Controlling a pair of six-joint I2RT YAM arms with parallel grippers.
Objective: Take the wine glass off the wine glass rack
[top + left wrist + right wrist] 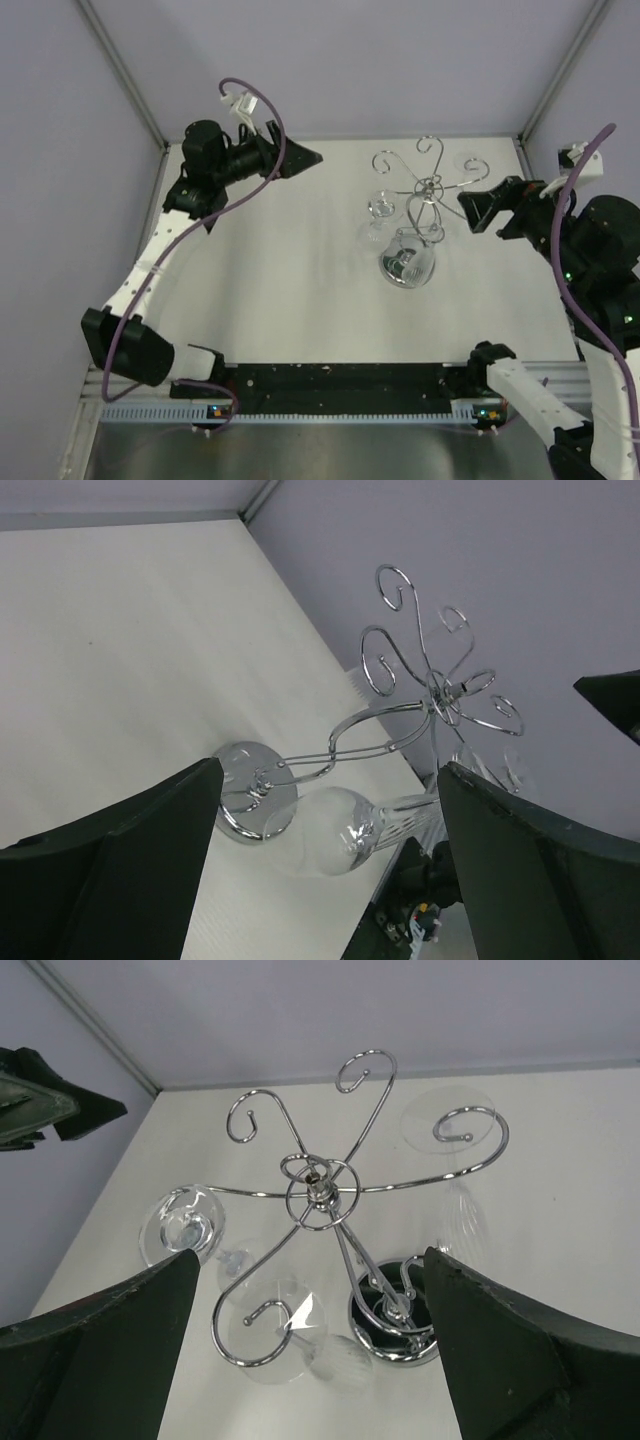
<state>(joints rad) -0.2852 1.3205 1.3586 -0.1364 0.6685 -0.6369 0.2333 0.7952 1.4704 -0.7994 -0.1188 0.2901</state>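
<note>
Bench (280, 290): white surface, enclosed by pale walls on three sides.

Left arm (165, 235): reaches up the left side of the bench, with its wrist turned toward the centre.

Right arm (600, 260): stands at the right edge, with its wrist aimed inward.

Wine glass rack (428, 187): stands on the bench right of centre, toward the far wall. Its chrome scroll arms fan out from a central post. Its domed base (407, 268) rests on the surface.

Left tool (312, 157): fingers set wide apart and nothing between them. It points at the rack from well away on the left.

Right tool (466, 213): fingers likewise spread and gripping nothing. It is near the rack's right side, at about the level of the scroll arms, and touches neither wire nor glass.

Wine glass (185, 1225): hangs foot-up, bowl down, from the end of a scroll arm on the side facing the left tool. It is on the rack and not held.

Second glass (450, 1120): hangs the same way from a far scroll arm.

Third glass (285, 1350): its foot sits at a near scroll arm, with the ribbed bowl below.
</note>
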